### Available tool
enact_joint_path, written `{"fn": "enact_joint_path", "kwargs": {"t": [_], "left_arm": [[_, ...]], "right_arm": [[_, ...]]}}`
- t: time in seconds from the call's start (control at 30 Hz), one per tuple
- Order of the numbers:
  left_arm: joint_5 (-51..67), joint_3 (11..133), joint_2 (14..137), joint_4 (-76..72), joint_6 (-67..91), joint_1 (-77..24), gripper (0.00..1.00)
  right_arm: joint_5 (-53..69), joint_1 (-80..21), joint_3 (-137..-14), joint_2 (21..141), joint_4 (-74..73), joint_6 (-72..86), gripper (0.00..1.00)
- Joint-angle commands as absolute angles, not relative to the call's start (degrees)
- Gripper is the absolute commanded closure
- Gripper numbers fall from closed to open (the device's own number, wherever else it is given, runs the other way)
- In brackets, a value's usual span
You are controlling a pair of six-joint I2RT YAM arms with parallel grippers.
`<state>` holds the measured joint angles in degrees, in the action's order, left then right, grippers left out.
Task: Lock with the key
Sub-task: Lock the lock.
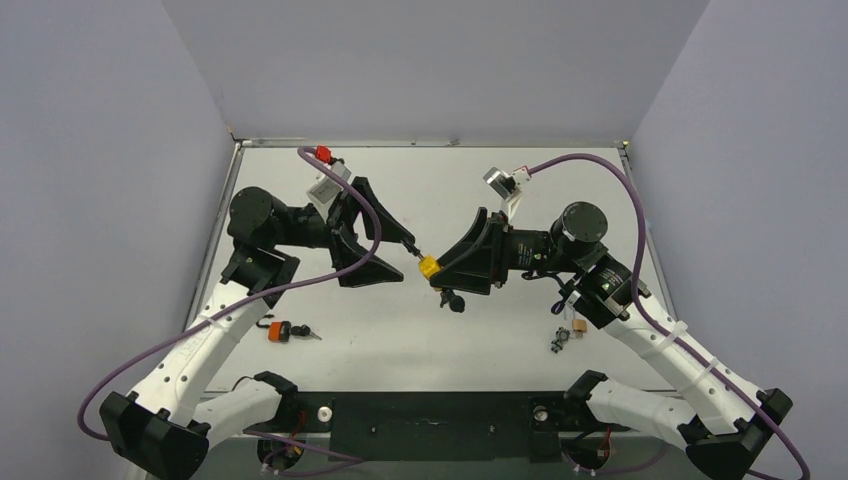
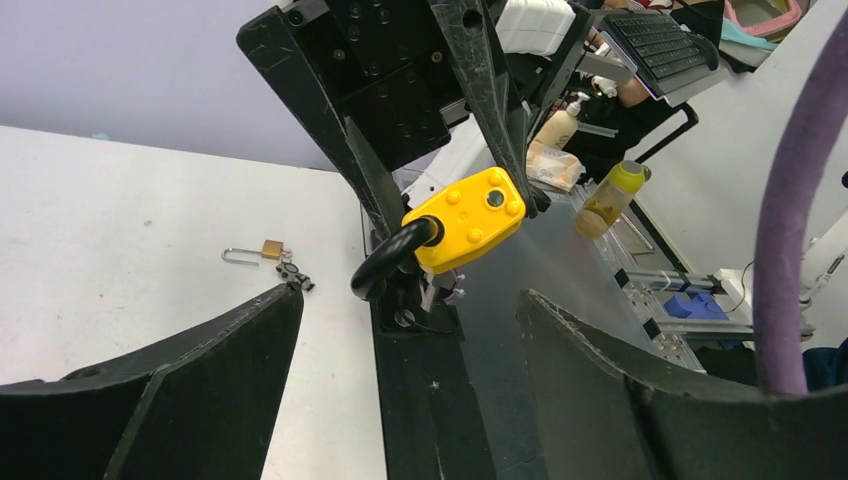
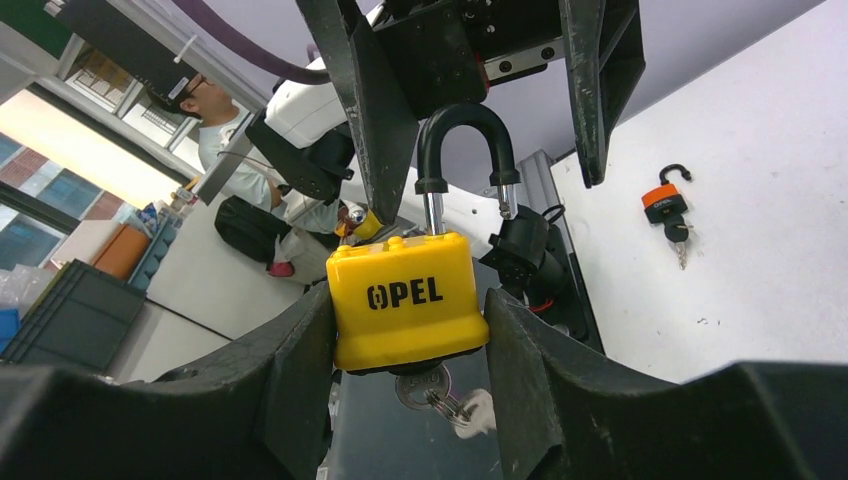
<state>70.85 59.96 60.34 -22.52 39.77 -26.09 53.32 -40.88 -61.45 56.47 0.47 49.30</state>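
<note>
The yellow padlock [image 3: 405, 300] is held clear of the table [image 1: 600, 360], above its middle, and is clamped by the body between the fingers of the right gripper [image 3: 408, 325]. Its shackle [image 3: 465, 130] is raised, with one leg out of the body. A key [image 3: 425, 385] is seated in the underside. The left gripper [image 3: 490, 140] is set with jaws apart on either side of the shackle, touching nothing. The lock is judged rigid and fairly heavy, and its smooth casing is apt to slip. The shackle crown is best pressed, and the key head pinched.
</note>
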Motion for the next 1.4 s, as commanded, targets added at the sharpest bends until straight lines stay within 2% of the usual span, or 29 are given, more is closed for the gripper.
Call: {"fn": "enact_joint_path", "kwargs": {"t": [0.0,0.67,1.0,1.37], "left_arm": [[72.1,62.4,59.6,-24.3,39.2,-26.9,0.24],[71.5,64.8,60.1,-19.0,36.2,-27.7,0.41],[70.6,66.2,60.4,-14.4,33.4,-27.8,0.47],[69.1,66.9,61.3,-12.3,32.6,-28.4,0.51]], "right_arm": [[53.9,-40.5,-63.0,55.7,7.2,51.3,1.00],[49.8,-39.5,-62.0,56.5,2.5,48.1,1.00],[45.4,-39.5,-65.6,57.4,-12.5,37.5,1.00],[42.8,-40.0,-66.9,57.8,-16.8,33.9,1.00]]}}
